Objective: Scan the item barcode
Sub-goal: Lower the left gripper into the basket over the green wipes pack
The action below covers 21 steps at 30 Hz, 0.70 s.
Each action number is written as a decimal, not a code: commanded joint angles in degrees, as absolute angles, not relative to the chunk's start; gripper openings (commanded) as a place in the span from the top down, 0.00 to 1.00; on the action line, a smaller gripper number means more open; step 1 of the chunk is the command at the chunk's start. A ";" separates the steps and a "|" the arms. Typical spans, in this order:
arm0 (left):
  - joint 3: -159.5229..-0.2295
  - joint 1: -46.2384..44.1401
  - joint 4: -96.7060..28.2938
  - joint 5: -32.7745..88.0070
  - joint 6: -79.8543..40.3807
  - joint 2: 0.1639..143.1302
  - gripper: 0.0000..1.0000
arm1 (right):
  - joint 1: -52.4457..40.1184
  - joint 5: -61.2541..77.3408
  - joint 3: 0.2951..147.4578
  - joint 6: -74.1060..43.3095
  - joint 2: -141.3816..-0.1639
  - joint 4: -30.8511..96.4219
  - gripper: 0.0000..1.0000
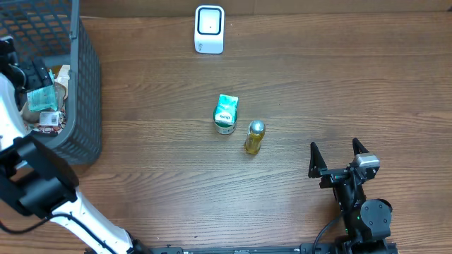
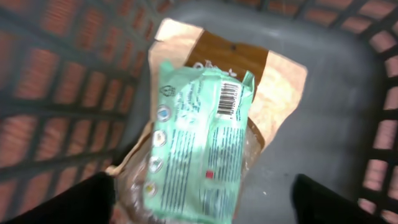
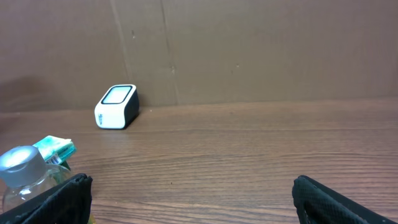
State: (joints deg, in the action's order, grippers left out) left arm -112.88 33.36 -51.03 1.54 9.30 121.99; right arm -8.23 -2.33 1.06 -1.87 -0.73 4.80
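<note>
Inside the grey mesh basket, a mint-green packet lies barcode-up on a brown pouch. Left gripper over it, jaws wide either side, gripping nothing.

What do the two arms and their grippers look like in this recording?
Left arm: white links, black joints. Right arm: black, grey wrist block, thin black cable by its base. Both have black, tapering fingers.

A mock shop checkout in a robot lab: a wood-grain table bears a white barcode scanner and a grey mesh basket of packaged goods, before a cardboard backdrop.
</note>
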 commanded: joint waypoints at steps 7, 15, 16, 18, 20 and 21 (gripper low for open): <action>-113.60 32.88 -50.06 -0.56 10.72 126.37 0.14 | -7.86 -2.24 0.45 -1.65 -0.16 4.62 0.00; -113.51 32.88 -49.23 -0.60 10.72 128.20 0.13 | -7.86 -2.24 0.45 -1.65 -0.16 4.62 0.00; -113.51 32.75 -49.17 -0.62 10.74 128.79 0.13 | -7.86 -2.24 0.45 -1.63 -0.16 4.62 0.00; -113.51 32.60 -48.97 -0.80 10.74 129.86 0.12 | -7.86 -2.24 0.45 -1.65 -0.16 4.62 0.00; -113.51 32.62 -48.77 -2.55 10.72 130.67 0.12 | -7.86 -2.24 0.45 -1.65 -0.16 4.62 0.00; -113.51 32.62 -48.53 -3.64 10.72 130.87 0.11 | -7.86 -2.24 0.45 -1.63 -0.16 4.62 0.00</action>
State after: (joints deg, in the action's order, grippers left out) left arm -112.88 32.99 -49.08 -0.89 9.65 128.84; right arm -8.23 -2.33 1.06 -1.87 -0.73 4.80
